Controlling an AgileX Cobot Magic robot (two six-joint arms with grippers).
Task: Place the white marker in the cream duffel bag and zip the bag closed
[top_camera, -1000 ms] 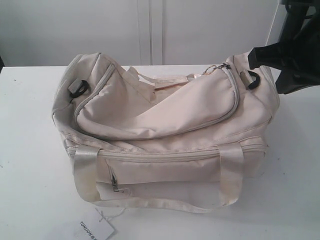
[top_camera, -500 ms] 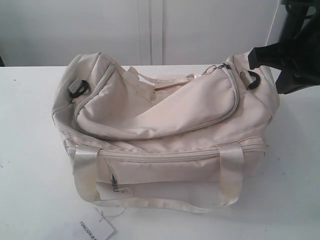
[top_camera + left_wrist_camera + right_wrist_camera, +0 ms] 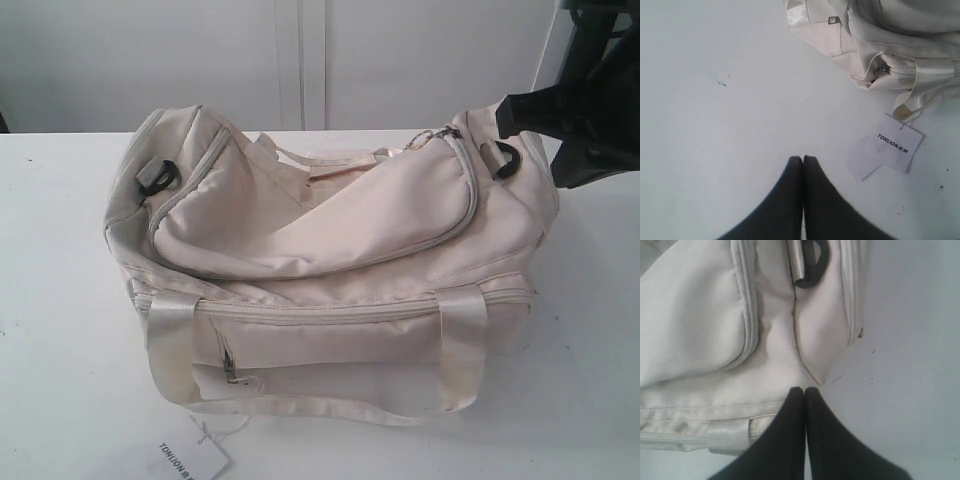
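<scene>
White marker: not seen in any view, none on the table around the bag. Likely inside already, unconfirmed. Duffel bag mid-table, top flap slumped, curved zipper seemingly run round to the keyring at the right end; last stretch too small to judge. If finishing the zip: pin the fabric near the end, draw the slider along the curve, not upward. Contents hidden under the flap. Right claw pressed together, empty, just beside the bag's end near the black ring. Left claw pressed together too, empty, over bare table near the paper tag.
</scene>
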